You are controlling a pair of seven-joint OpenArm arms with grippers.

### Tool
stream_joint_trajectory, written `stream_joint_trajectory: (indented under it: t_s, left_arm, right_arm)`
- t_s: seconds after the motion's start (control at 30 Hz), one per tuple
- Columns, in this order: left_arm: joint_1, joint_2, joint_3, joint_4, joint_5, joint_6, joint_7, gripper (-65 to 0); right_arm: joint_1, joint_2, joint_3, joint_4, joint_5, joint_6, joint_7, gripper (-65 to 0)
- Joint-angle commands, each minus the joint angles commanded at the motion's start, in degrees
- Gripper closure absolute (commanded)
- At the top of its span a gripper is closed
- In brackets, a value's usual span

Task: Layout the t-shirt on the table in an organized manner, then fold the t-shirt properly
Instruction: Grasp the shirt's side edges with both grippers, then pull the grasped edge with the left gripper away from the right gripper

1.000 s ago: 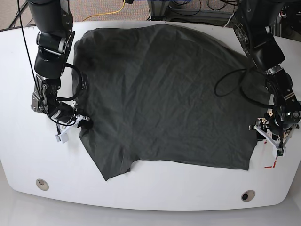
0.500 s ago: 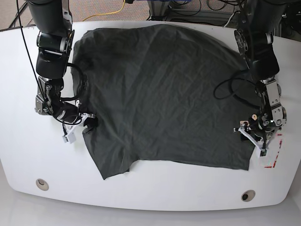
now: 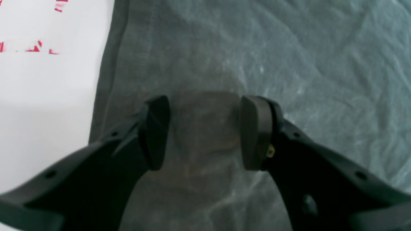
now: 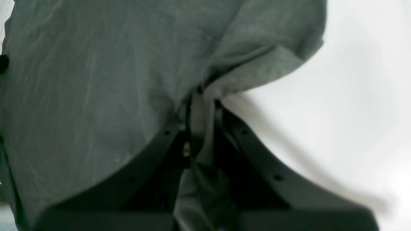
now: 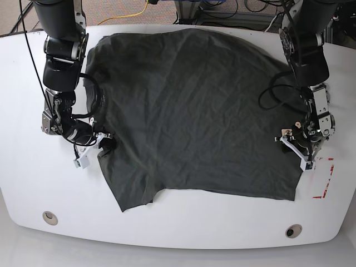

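Observation:
The dark charcoal t-shirt (image 5: 194, 111) lies spread and wrinkled across the white table (image 5: 183, 231). In the base view my left gripper (image 5: 296, 151) hovers over the shirt's right edge. The left wrist view shows this gripper (image 3: 204, 131) open, with shirt fabric (image 3: 289, 48) under its spread fingers (image 3: 154, 131) and nothing held. On the base view's left, my right gripper (image 5: 103, 146) sits at the shirt's left edge. Its wrist view shows the gripper (image 4: 200, 106) shut on a pinched fold of the t-shirt (image 4: 96, 80), which rises off the table (image 4: 353, 96) there.
A red tape mark (image 5: 324, 181) lies on the table just right of the shirt's lower right corner, and red tape (image 3: 32, 48) shows beside the shirt's hem. Two round grommet holes (image 5: 50, 217) (image 5: 293, 230) sit near the front edge. Cables hang behind the table.
My left gripper has moved inward from the bare table by the red tape onto the shirt's right edge. My right gripper has shifted slightly toward the shirt, still gripping its left edge.

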Motion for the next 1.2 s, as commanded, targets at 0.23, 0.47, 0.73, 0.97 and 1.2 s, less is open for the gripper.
stream_joint_trajectory:
  t_s: [0.23,0.47,0.73,0.97,1.2]
  left_arm:
    - [5.10,-0.70,0.00,0.70,-0.09,-0.18,0.26,-32.8]
    - [13.98,-1.23,-0.18,9.67,-0.44,-0.18,2.90,-32.8]
    - [25.05,-1.23,-0.26,24.79,-0.53,-0.26,7.82,-32.9]
    - [29.63,-1.23,-0.35,33.05,-0.53,-0.26,8.97,-32.9]
    - [26.73,-1.14,-6.86,40.97,-0.53,-4.13,13.89,-33.2]
  right_arm:
    - [-0.09,-0.18,0.09,0.00,0.00,0.00,0.00,-1.4]
    - [-0.09,-0.18,0.09,0.00,0.18,0.00,0.00,-1.4]
    - [-0.18,-0.09,0.09,0.00,0.18,0.00,0.00,-1.4]
    - [-0.18,-0.18,0.09,0.00,0.18,0.00,0.00,-1.4]
    - [-0.18,-0.26,-0.09,0.00,0.26,0.00,0.00,-1.4]
